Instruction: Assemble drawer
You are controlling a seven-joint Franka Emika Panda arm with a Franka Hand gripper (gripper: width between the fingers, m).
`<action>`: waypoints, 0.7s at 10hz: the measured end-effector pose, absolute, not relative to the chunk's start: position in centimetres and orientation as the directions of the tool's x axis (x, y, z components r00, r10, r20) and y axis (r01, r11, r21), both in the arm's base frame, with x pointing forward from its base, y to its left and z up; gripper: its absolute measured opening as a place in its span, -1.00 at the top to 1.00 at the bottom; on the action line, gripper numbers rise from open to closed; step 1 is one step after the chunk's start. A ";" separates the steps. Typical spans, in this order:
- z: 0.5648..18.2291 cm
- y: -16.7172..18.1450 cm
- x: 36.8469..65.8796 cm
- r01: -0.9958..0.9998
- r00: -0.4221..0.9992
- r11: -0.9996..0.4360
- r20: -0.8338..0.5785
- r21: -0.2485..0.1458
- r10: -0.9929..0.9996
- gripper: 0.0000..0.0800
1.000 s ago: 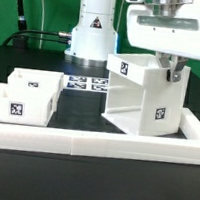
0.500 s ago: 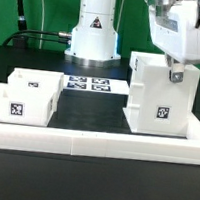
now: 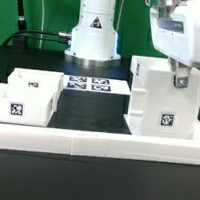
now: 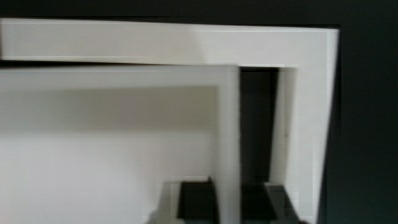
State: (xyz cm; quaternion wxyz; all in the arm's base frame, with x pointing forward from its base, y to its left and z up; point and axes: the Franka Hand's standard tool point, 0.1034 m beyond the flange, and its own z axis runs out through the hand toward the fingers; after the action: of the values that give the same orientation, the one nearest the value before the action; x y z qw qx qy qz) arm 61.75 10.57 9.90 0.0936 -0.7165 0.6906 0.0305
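The white drawer housing (image 3: pixel 152 94) stands upright at the exterior view's right, with a tag on its front face. My gripper (image 3: pixel 176 72) comes down from above and is shut on the housing's top wall near its right side. In the wrist view the two dark fingers (image 4: pixel 199 203) straddle a thin white wall of the housing (image 4: pixel 107 120), with the gripper (image 4: pixel 238 205) closed on it. Two small white trays sit side by side at the left, the near one (image 3: pixel 22 101) showing a tag, the other (image 3: pixel 38 81) just behind it.
The marker board (image 3: pixel 90 84) lies flat in front of the robot's white base (image 3: pixel 94 27). A long low white border wall (image 3: pixel 93 144) runs along the front and up the right side. Cables lie on the dark table at the far left.
The housing, held in my gripper, has turned from an angled pose to square with the border wall and shifted toward the exterior view's right. The trays have not moved.
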 end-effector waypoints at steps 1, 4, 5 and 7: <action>9.9 10.5 62.6 -0.995 0.042 -0.025 -0.174 -0.097 -0.984 0.90; 9.9 10.5 64.4 -0.994 0.040 -0.021 -0.177 -0.104 -0.983 0.90; 9.9 10.5 64.4 -0.994 0.042 -0.024 -0.177 -0.102 -0.983 0.90; 9.9 10.5 64.4 -0.994 0.048 -0.030 -0.176 -0.103 -0.983 0.90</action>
State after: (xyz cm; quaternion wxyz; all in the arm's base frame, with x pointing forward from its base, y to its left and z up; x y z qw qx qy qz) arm 64.38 10.54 9.91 0.0988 -0.7170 0.6894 0.0281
